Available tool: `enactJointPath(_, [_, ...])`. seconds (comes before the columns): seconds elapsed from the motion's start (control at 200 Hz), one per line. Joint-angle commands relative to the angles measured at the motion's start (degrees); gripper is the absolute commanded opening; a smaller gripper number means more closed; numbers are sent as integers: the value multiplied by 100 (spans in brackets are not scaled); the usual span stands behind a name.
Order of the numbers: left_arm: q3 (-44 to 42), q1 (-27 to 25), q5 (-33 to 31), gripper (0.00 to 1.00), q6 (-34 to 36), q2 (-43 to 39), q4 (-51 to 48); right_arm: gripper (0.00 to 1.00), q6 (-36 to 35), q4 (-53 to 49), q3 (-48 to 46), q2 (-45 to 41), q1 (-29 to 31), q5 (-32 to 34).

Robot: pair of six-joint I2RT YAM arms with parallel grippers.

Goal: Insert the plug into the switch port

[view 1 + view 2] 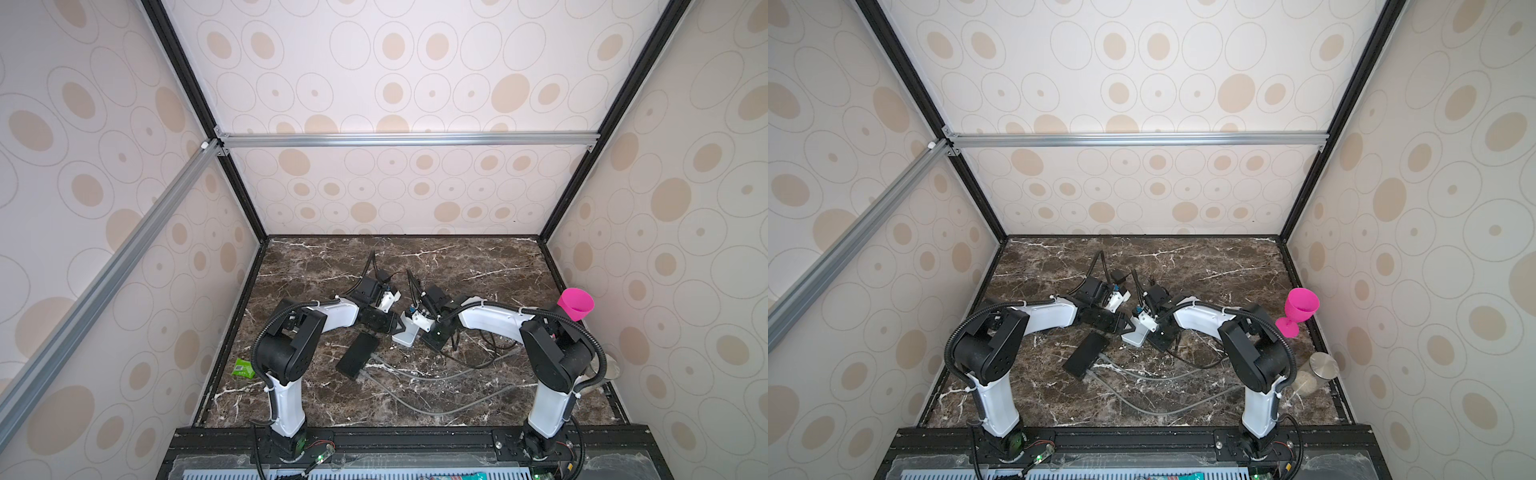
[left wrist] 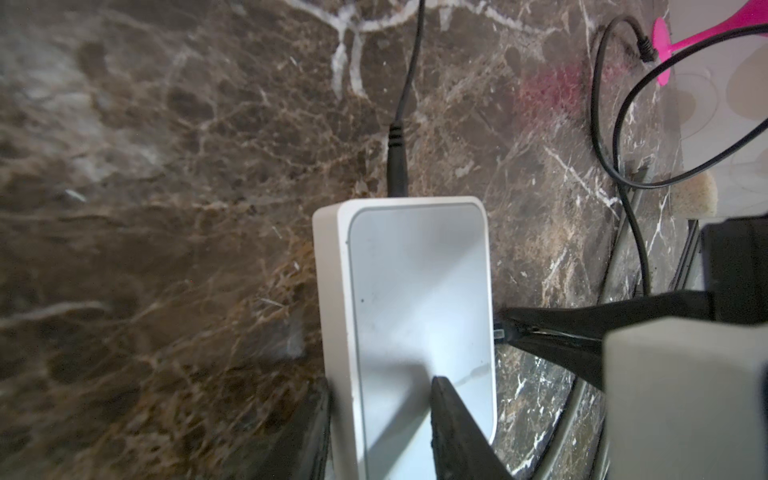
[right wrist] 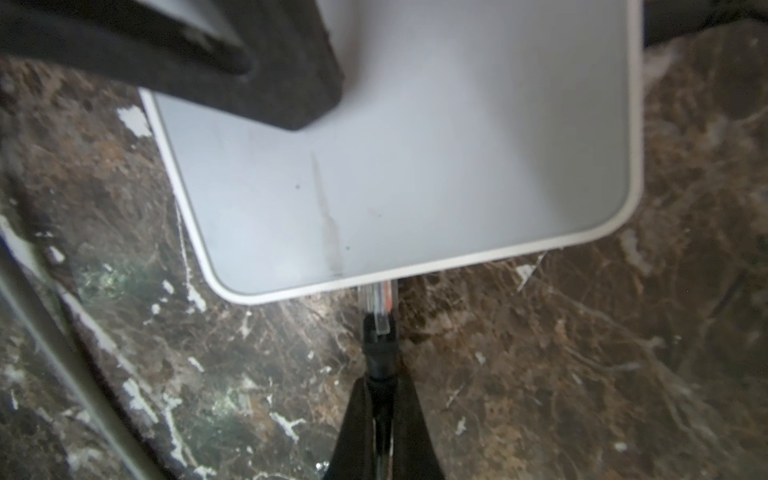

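Observation:
The white switch (image 1: 404,336) lies mid-table in both top views (image 1: 1136,335). In the left wrist view my left gripper (image 2: 382,386) is shut on the switch (image 2: 415,291), one finger behind it and the other on its broad face. My right gripper (image 3: 382,384) is shut on the black boot behind the clear plug (image 3: 376,305). The plug's tip meets the edge of the switch (image 3: 415,187) and disappears under its rim; the port itself is hidden. In the left wrist view the right gripper (image 2: 513,330) is pointing at the switch's side.
A black power cable (image 2: 397,158) runs into the switch's far end. A black box (image 1: 357,353) with grey cables (image 1: 415,376) lies in front. A pink goblet (image 1: 575,305) and a jar (image 1: 1316,372) stand at the right edge. A green packet (image 1: 243,368) lies at the left.

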Motion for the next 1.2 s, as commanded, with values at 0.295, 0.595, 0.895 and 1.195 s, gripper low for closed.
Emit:
enactJointPath(0.295, [-123,10,-35,40,218,229,-319,0,93,219,69,-63,144,-87])
enactJointPath(0.595, [-123,12,-45,40,237,263,-325,0,133,299,34,-185,164,-55])
enactJointPath(0.895, [-119,17,-61,40,263,284,-364,0,164,359,-13,-312,170,-5])
enactJointPath(1.195, [-138,10,-46,40,225,279,-348,0,245,448,-75,-331,188,-132])
